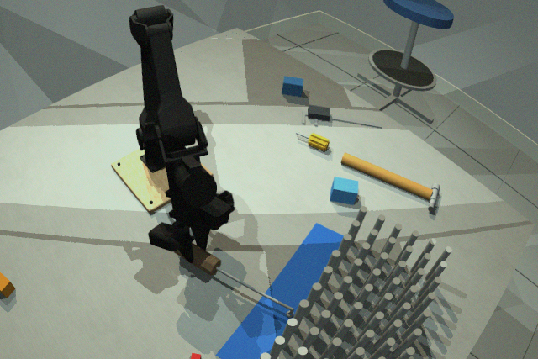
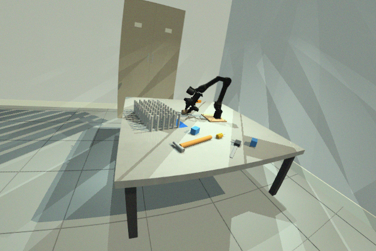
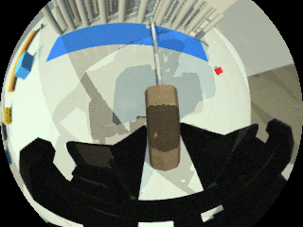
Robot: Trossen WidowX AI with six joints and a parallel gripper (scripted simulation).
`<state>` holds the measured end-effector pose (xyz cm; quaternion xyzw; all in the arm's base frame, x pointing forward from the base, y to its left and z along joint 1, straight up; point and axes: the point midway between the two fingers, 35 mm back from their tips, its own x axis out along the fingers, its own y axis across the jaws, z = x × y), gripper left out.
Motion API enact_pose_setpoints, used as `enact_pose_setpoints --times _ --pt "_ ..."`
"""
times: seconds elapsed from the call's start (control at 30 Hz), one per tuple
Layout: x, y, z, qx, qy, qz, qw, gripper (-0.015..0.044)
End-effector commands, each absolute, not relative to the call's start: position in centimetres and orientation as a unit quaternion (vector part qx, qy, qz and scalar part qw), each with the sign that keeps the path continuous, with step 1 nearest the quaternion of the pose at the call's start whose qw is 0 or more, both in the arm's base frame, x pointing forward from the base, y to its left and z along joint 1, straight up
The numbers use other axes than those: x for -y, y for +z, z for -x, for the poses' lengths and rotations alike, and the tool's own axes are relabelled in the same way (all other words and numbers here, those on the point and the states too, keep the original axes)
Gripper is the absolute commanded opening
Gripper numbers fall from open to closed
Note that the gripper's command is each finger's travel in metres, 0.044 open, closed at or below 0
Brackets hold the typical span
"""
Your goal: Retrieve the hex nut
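My gripper (image 1: pixel 197 252) (image 3: pixel 163 128) is shut on the brown handle (image 1: pixel 208 261) (image 3: pixel 163 96) of a hook tool, low over the table in front of the strip. The tool's thin metal shaft (image 1: pixel 251 288) (image 3: pixel 156 59) crosses the blue taped strip (image 1: pixel 299 255) (image 3: pixel 95 38) (image 2: pixel 181 124). Its tip is at the front row of grey standing spacers (image 1: pixel 313 296) (image 3: pixel 104 11) (image 2: pixel 157 123). A small ring-like shape shows at the tip in the top view; I cannot tell whether it is the nut or the hook's end. The nut is not clearly visible elsewhere. The spacers look upright.
A light-blue block (image 1: pixel 344 191) (image 2: pixel 194 130), an orange-handled hammer (image 1: pixel 387 176) (image 2: pixel 195 141), a yellow-handled tool (image 1: pixel 318 141) (image 2: pixel 219 136), a black-handled tool (image 1: pixel 319 113) and another blue block (image 1: pixel 292 86) lie to one side. A red block (image 1: pixel 196 356) (image 3: pixel 218 71) and an orange block (image 1: pixel 5 285) lie on the other.
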<state>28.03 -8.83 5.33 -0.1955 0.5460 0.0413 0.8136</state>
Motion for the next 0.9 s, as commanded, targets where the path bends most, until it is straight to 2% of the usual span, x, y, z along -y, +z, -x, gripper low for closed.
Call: enact_pose_setpoints --times 0.0,0.3,0.7,0.87 --pt "8.9 6.0 -28.4 -0.540 0.039 0.198 0.817 0.0000" --pt "9.0 6.5 -28.3 -0.540 0.038 0.197 0.818 0.0000" --pt "9.9 7.1 -24.4 -0.541 0.039 0.198 0.817 0.0000" --pt "10.0 7.8 -24.4 -0.541 0.039 0.198 0.817 0.0000"
